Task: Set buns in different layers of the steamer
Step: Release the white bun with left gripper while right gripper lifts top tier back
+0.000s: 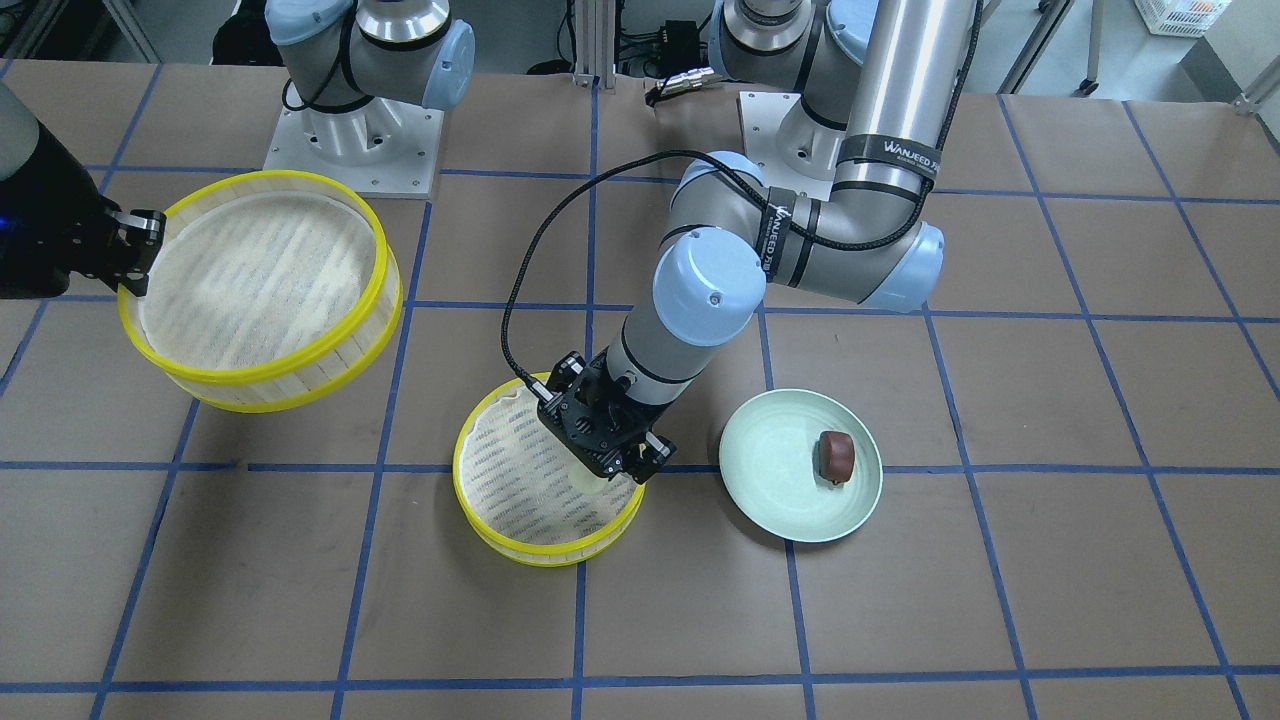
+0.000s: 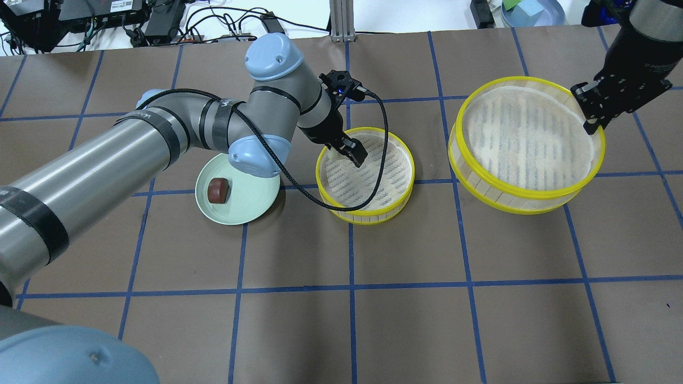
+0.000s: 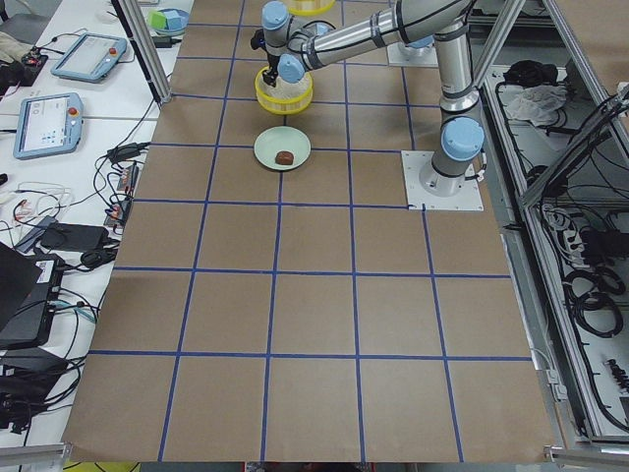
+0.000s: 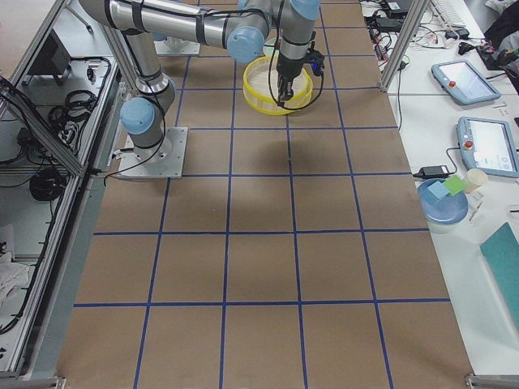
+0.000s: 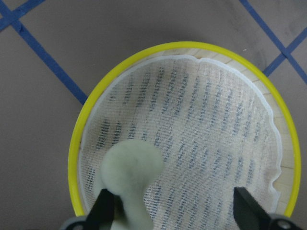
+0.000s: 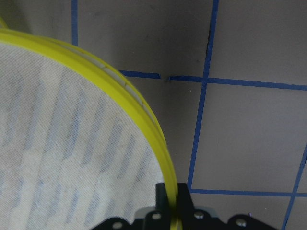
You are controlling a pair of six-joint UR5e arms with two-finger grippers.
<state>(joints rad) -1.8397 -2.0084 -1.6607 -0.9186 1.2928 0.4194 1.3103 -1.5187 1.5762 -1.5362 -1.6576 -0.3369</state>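
My left gripper (image 2: 349, 154) hangs open over the lower steamer tray (image 2: 368, 216), which stands on the table. In the left wrist view the cream bun (image 5: 132, 167) is in the air above the tray's cloth floor against one finger (image 5: 103, 211), and the other finger stands far off. My right gripper (image 2: 589, 114) is shut on the yellow rim (image 6: 139, 112) of the upper steamer tray (image 2: 512, 205) and holds it tilted above the table, apart from the lower tray. The upper tray holds nothing. The dark reddish-brown bun (image 2: 217, 190) lies on the pale green plate (image 2: 245, 205).
The plate sits beside the lower tray on my left arm's side, under the left arm's elbow. The left arm's black cable (image 2: 381, 160) loops over the lower tray. The brown table has blue grid lines.
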